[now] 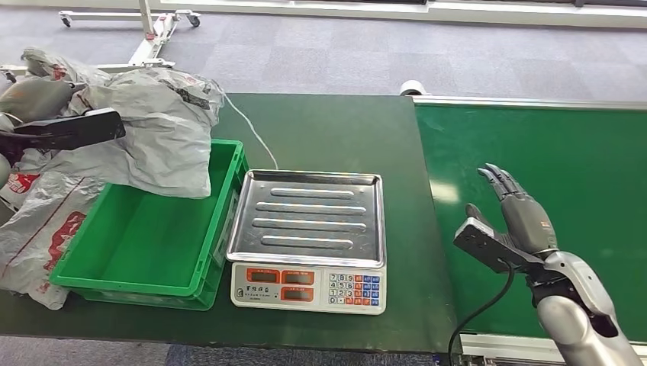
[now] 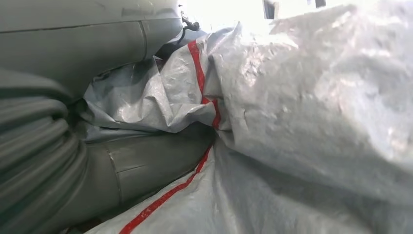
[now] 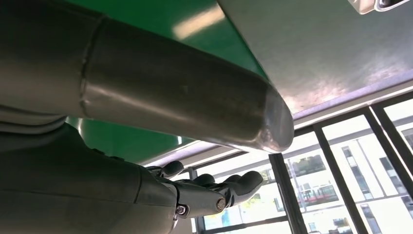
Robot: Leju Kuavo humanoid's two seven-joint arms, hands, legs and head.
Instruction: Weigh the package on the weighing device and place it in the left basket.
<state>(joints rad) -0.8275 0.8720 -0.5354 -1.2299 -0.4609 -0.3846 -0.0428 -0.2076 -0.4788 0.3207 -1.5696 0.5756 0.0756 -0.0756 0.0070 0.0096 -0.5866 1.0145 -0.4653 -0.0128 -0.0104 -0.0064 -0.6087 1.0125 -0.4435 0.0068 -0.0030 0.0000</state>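
Observation:
The grey plastic package (image 1: 152, 130) hangs crumpled over the back left corner of the green basket (image 1: 122, 286). My left hand (image 1: 34, 99) grips it at the far left. In the left wrist view the hand (image 2: 73, 53) has the bag's grey film with its red stripe (image 2: 302, 107) bunched between thumb and fingers. The weighing scale (image 1: 309, 286) stands right of the basket, its steel tray (image 1: 313, 210) bare. My right hand (image 1: 519, 213) hovers over the conveyor to the right of the scale, fingers spread and holding nothing, as the right wrist view (image 3: 209, 187) also shows.
Another grey bag with red print (image 1: 38, 236) lies against the basket's left side. The green conveyor belt (image 1: 549, 145) runs along the right of the dark green table (image 1: 336, 130). A white cable (image 1: 252, 130) leads from the scale toward the back.

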